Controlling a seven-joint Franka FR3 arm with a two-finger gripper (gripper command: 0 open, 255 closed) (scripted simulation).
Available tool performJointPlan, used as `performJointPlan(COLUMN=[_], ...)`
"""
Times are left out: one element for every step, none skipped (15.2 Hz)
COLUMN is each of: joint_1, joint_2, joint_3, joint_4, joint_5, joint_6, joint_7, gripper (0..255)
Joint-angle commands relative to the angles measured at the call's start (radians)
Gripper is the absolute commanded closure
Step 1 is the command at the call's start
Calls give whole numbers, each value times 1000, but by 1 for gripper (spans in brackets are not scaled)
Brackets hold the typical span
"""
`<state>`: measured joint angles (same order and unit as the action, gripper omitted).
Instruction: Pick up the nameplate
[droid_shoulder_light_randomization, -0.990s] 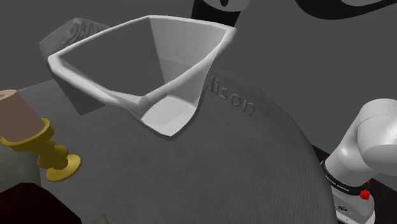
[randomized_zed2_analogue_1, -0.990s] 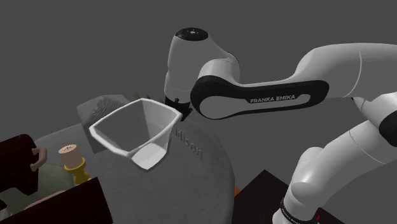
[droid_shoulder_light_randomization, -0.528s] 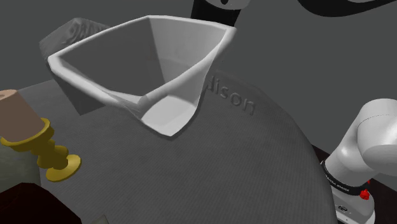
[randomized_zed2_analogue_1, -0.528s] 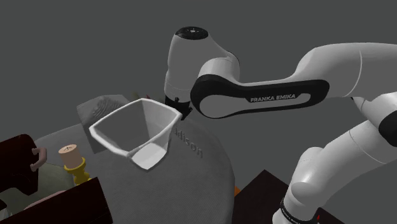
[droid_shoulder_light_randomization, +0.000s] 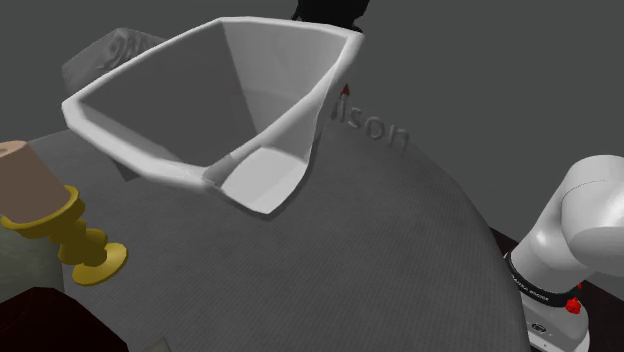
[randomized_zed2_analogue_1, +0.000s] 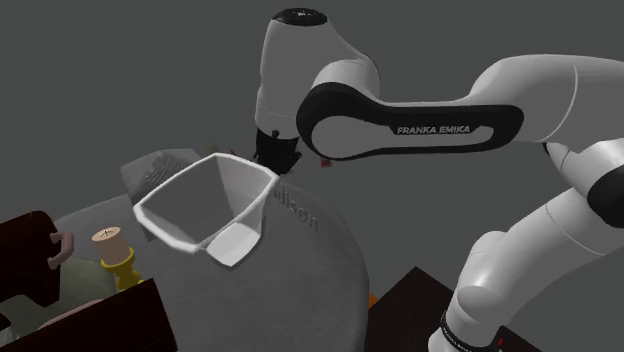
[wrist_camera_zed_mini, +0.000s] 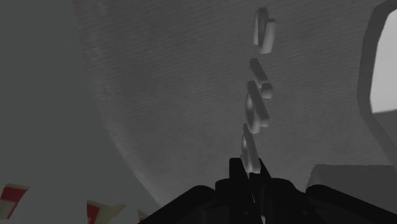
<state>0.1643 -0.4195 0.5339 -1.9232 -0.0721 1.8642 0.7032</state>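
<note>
Clamped tight with the gripper (wrist_camera_zed_mini: 250, 173) on one end of the grey nameplate (wrist_camera_zed_mini: 256, 111), beside the white tub (droid_shoulder_light_randomization: 170, 90).

The black two-finger gripper (wrist_camera_zed_mini: 249, 172) clasps the nearest end of a grey nameplate of raised letters (wrist_camera_zed_mini: 256, 109), seen against a grey, finely ribbed round surface (wrist_camera_zed_mini: 172, 83). A white thick-rimmed container (wrist_camera_zed_mini: 369, 73) lies beside the letters.

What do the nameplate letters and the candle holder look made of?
The nameplate letters: plain matte grey, no grain or shine; material open. The candle holder: yellow-gold with soft highlights, likely brass-like metal, possibly just paint.
</note>
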Motion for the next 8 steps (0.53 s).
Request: performJointPlan(joint_1=[-2,-3,-5,-6,-8,-10,-10,-10], joint_2=[4,8,13,18,23,28,29,29], joint_3=[-1,-1,-1,0,1,2,2,2], joint_4=[28,46,63,81,99,118,120,120], joint_5=[-1,-3,-4,-6,-8,-10,-10,-10], joint_6=[-25,-38,-51,-64,-78,-91,-93,-93], joint_7=[-5,-6,-7,-9,-10,-11,-11,-11], gripper=[255,255,255,255,255,255,255,255])
